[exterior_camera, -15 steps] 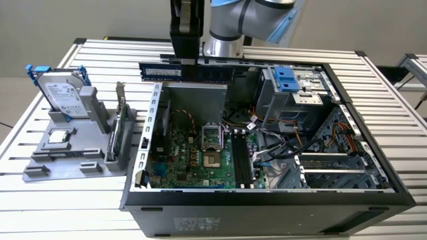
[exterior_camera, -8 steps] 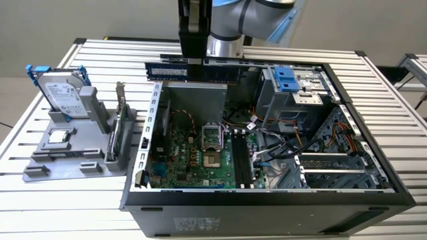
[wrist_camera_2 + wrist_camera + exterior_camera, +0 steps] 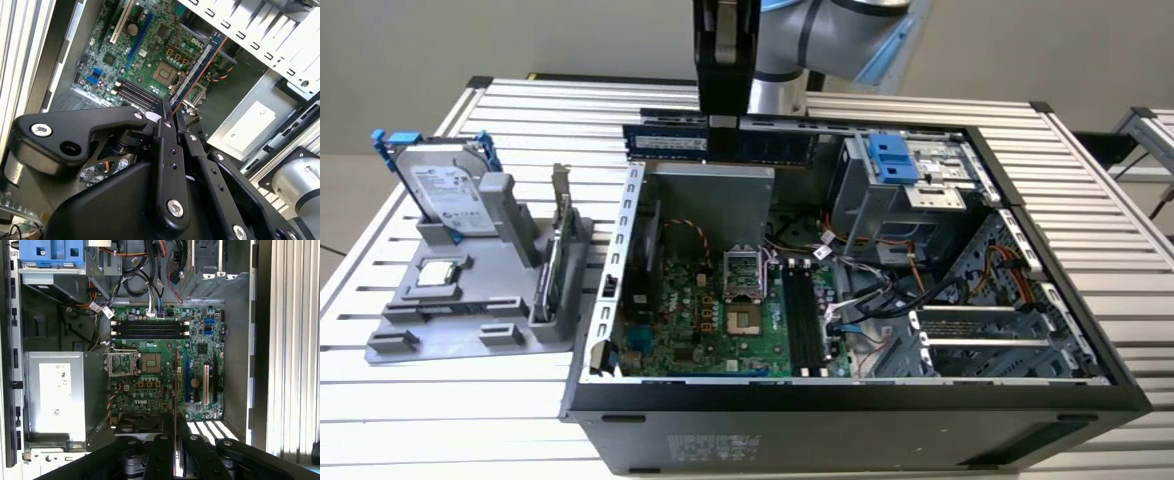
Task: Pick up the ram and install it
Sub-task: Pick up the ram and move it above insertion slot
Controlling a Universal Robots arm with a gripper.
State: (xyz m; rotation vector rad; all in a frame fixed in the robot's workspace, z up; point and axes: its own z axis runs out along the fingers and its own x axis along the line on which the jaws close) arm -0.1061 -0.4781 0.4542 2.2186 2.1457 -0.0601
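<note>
**Worktop and surroundings.** A slatted aluminium worktop (image 3: 427, 440) carried an open computer case (image 3: 854, 415) with its motherboard (image 3: 720, 310) facing up. On the exterior view's left, a grey holder (image 3: 440, 320) kept a hard drive (image 3: 447, 195) and an expansion card (image 3: 558, 260) upright. A pale wall (image 3: 480, 40) stood behind.

**Arm.** The arm (image 3: 834, 25) entered from above. Its gripper (image 3: 724, 112) pointed down over the case's far edge, clamped on the ram (image 3: 664, 142), which lay level and clear of the board.

**Wrist views.** In the second wrist view, the black fingers (image 3: 167, 150) pinched the ram (image 3: 200, 62), which was seen obliquely. The first wrist view looked straight down. There the ram (image 3: 175, 390) appeared edge-on as a thin line beside the processor socket (image 3: 150, 362). The memory slots (image 3: 150, 330) and the power supply (image 3: 55, 395) also appeared there.
</note>
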